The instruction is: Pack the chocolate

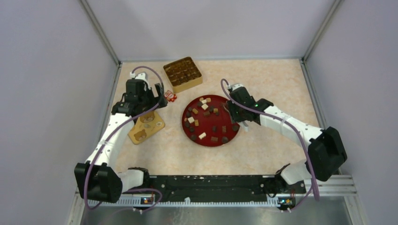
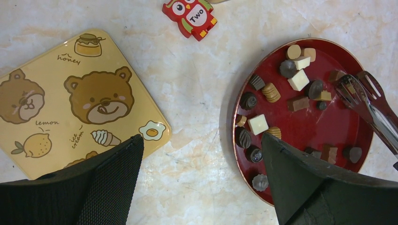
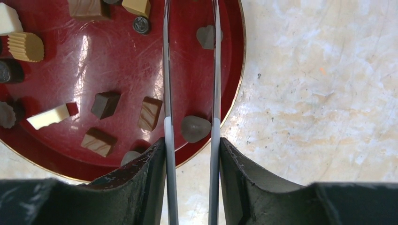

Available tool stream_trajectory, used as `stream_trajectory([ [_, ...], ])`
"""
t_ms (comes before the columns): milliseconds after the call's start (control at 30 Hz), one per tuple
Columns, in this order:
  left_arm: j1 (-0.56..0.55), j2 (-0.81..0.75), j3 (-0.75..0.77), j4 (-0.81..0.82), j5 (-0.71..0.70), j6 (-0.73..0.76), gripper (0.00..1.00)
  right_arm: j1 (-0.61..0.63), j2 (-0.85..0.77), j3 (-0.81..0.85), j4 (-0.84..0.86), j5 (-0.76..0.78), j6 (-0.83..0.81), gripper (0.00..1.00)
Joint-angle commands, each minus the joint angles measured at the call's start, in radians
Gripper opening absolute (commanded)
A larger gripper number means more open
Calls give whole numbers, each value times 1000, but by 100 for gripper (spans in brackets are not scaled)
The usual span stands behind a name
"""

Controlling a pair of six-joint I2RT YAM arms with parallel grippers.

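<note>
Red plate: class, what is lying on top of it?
Scattered dark, tan and white chocolate pieces, with metal tongs above. A finger of the left end effector covers part of it.

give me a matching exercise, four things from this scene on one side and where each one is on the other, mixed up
1 bear lid
2 owl block
3 tongs
4 gold box

a held in the right gripper, over the red plate
b far side, behind the plate
c lying flat, left of the plate
d between the lid and the gold box

Pairs: 1-c, 2-d, 3-a, 4-b
</note>
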Motion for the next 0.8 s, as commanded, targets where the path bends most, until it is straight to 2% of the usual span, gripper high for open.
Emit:
stream_trajectory([
  [0, -2, -11, 20, 25, -8, 1, 99, -16, 11, 34, 81, 15, -24, 42],
  [533, -2, -27, 11, 15, -19, 3, 99, -20, 64, 53, 111, -48, -71, 42],
  [767, -2, -27, 9, 12, -27, 4, 99, -13, 36, 59, 77, -62, -82, 33],
])
